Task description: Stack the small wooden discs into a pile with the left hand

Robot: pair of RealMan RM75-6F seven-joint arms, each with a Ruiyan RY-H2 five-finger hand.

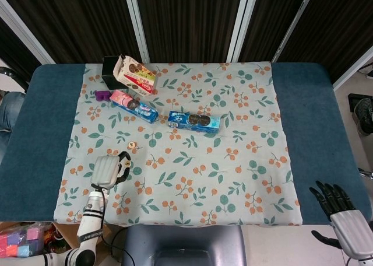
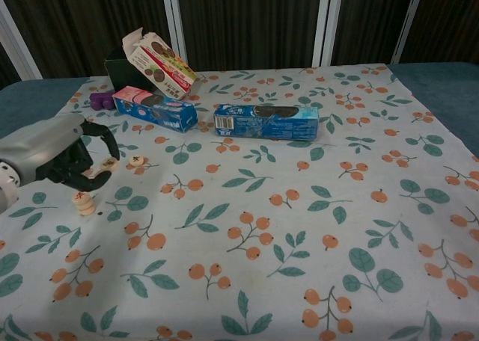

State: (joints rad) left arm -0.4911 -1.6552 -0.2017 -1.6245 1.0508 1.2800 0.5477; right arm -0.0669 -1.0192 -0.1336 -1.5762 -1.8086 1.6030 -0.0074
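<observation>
Little of the packaging print can be read. The blue biscuit box [image 2: 266,121] lying lengthwise mid-cloth shows dark sandwich-cookie pictures, but its lettering is too small to make out. The pink-and-blue biscuit box [image 2: 156,108] to its left also shows cookie pictures and no legible name. Behind it, the open white carton [image 2: 160,63] with red trim and cookie pictures leans against a black box [image 2: 117,70]; its print is unreadable too. A small purple object [image 2: 101,99] lies just left of the pink-and-blue box.

The left hand [image 2: 71,152] hangs over the near-left part of the floral tablecloth [image 2: 299,229], its dark fingers [image 2: 102,143] curled inward. A small wooden disc [image 2: 109,163] sits pinched at the fingertips in the chest view, so the hand is holding one piece. Directly below, a short pile of discs [image 2: 82,203] stands on the cloth; the held disc is above it and slightly to the right, not touching. Another single disc [image 2: 135,160], marked with a dark cross, lies flat just right of the hand, near the pink-and-blue box.

In the head view the right hand [image 1: 341,210] rests off the table's near-right corner, its black fingers spread apart and holding nothing.
</observation>
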